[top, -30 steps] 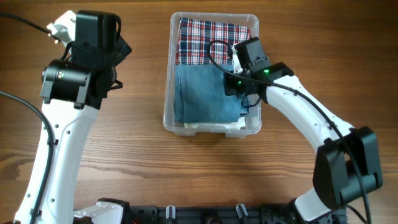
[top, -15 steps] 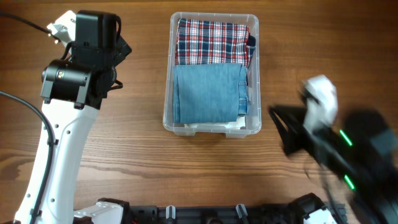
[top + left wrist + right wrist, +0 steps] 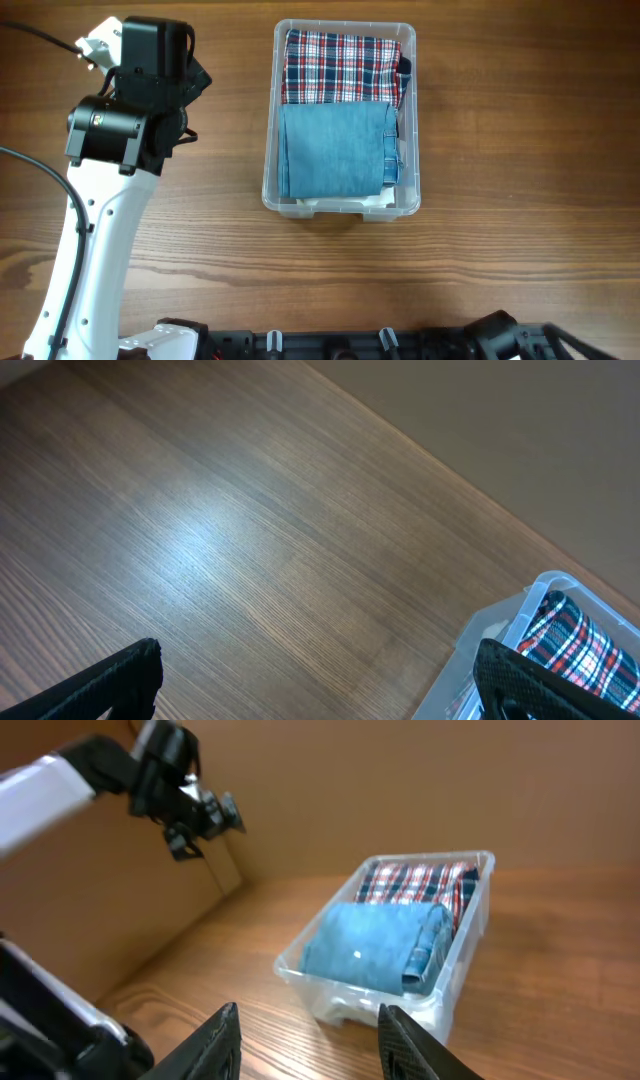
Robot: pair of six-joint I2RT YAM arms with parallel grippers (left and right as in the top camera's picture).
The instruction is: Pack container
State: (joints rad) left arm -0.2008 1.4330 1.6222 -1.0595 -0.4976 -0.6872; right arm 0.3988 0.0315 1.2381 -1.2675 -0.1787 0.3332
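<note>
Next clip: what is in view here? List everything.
container: one, clear, middle of the table
plaid cloth: one, red-white-blue, folded in the container's far half
denim cloth: one, blue, folded in its near half
white layer: one, white, under the denim, unclear what
table: one, brown wood, under everything
left arm: one, white and black, left of the container
left fingers: two, black, wide apart, empty
right fingers: two, black, apart, empty, short of the container

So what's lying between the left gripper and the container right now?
Only bare wooden tabletop. Nothing sits between the open left gripper and the clear plastic container; both the overhead and left wrist views show that stretch.
</note>
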